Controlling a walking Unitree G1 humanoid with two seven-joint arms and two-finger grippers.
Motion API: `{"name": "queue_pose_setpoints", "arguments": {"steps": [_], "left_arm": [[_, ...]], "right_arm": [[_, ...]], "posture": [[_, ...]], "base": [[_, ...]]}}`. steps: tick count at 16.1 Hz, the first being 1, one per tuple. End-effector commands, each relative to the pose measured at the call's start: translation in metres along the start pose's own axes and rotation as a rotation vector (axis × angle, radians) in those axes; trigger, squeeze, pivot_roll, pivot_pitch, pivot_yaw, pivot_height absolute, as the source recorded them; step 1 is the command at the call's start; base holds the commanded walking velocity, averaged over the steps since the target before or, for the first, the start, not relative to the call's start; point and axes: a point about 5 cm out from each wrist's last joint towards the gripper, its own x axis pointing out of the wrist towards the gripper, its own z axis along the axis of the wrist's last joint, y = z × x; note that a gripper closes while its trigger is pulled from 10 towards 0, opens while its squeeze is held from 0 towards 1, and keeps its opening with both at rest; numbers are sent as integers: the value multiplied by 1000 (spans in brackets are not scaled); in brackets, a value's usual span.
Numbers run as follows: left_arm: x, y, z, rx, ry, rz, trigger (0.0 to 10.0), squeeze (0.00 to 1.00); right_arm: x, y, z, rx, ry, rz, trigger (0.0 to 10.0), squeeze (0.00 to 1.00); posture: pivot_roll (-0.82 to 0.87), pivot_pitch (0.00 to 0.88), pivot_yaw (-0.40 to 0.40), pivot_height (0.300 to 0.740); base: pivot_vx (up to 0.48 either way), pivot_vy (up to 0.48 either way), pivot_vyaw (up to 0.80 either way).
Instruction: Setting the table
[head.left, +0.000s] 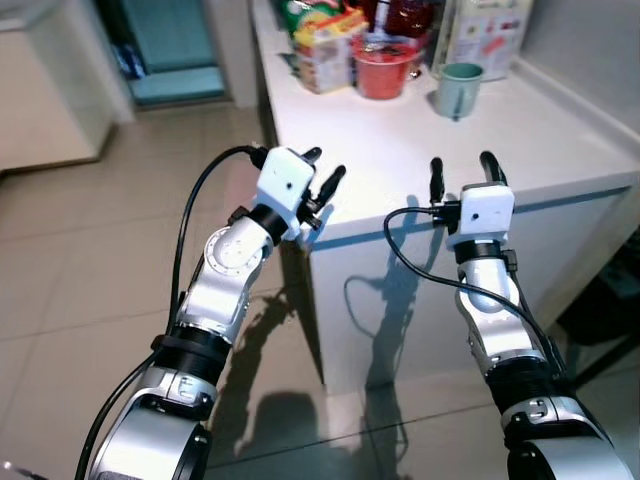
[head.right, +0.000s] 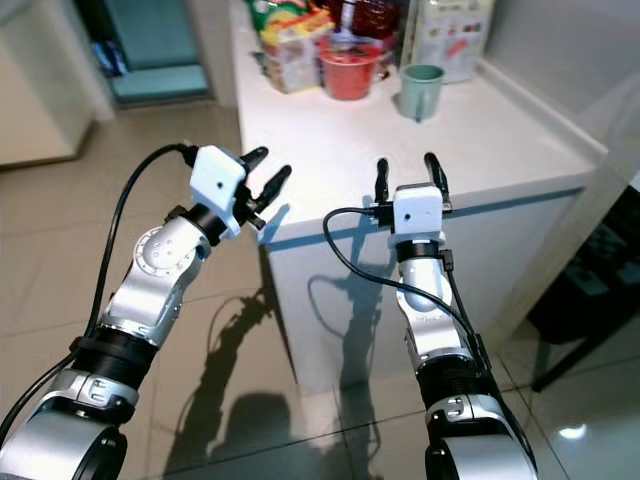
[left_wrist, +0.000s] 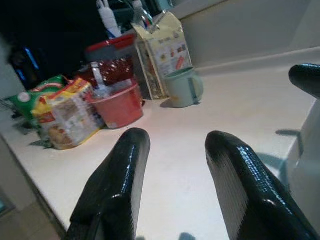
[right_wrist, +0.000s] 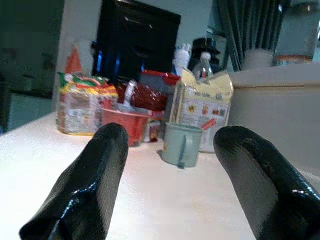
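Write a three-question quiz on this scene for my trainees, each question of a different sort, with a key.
1. True or false: the left end effector holds the green mug.
2. Which stands nearest the green mug? A) red bowl B) snack packet C) carton
3. Fill in: both end effectors hover above the white ___.

Key
1. False; it is open and empty, as is the right end effector.
2. C
3. counter

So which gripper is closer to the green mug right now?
Right. The right gripper sits over the counter's near edge, open, with the green mug almost straight ahead of it. The left gripper hovers at the counter's near left corner, farther off and to the mug's left.
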Motion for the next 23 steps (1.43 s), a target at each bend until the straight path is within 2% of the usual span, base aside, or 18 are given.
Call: {"name": "queue_pose_setpoints", "arguments": {"steps": [1,7,9,15,23], "left_arm": [[0,4,0,35,15,11,10000,0],[1,2,1,34,13,12,10000,0],[0,-2,4,22,-10,-4,10000,0],[1,-1,-2,57,59,13,10000,0],[0,-2,-12,78,128,31,10000,0]], "right_arm": [[3,7,5,6,-22,17,10000,0],[3,9,5,7,-22,31,10000,0],[3,11,4,10,-19,36,10000,0],[3,16,5,18,-18,48,10000,0],[-2,18,3,9,-21,79,10000,0]], "posture": [[16,15,90,740],[19,21,87,740],[27,22,86,740],[33,22,88,740],[31,30,87,740]], "base": [[394,-270,0],[392,-188,0],[0,-476,0],[0,-346,0],[472,0,0]]}}
